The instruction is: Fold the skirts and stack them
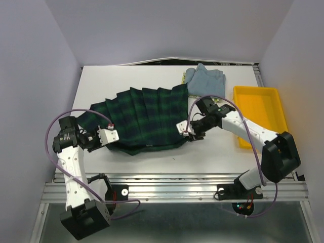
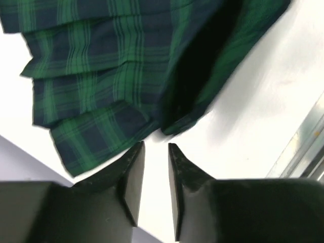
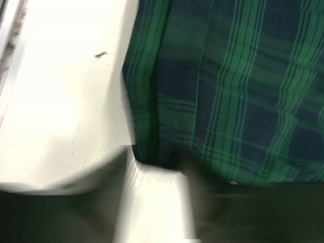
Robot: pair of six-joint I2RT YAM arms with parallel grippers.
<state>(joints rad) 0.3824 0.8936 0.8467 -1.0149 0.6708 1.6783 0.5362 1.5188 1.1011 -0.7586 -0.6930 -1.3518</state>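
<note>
The dark green-navy plaid skirt (image 1: 147, 119) is in the middle of the table, its near edge still in the air, just let go. My left gripper (image 1: 105, 136) sits at the skirt's near-left corner. In the left wrist view that gripper (image 2: 156, 149) is open, with bare table between the fingers and the plaid hem (image 2: 111, 86) just ahead of the tips. My right gripper (image 1: 183, 129) is at the skirt's near-right edge. In the blurred right wrist view it (image 3: 157, 162) stands open over white table, the plaid edge (image 3: 147, 126) at its tips. A light blue-grey skirt (image 1: 206, 81) lies bunched at the back, a lemon-print skirt (image 1: 183, 78) peeking from under it.
A yellow plastic tray (image 1: 273, 96) stands on the table's right side, beside the right arm. The metal rail (image 1: 177, 188) runs along the near edge. Walls close in on the left, right and back.
</note>
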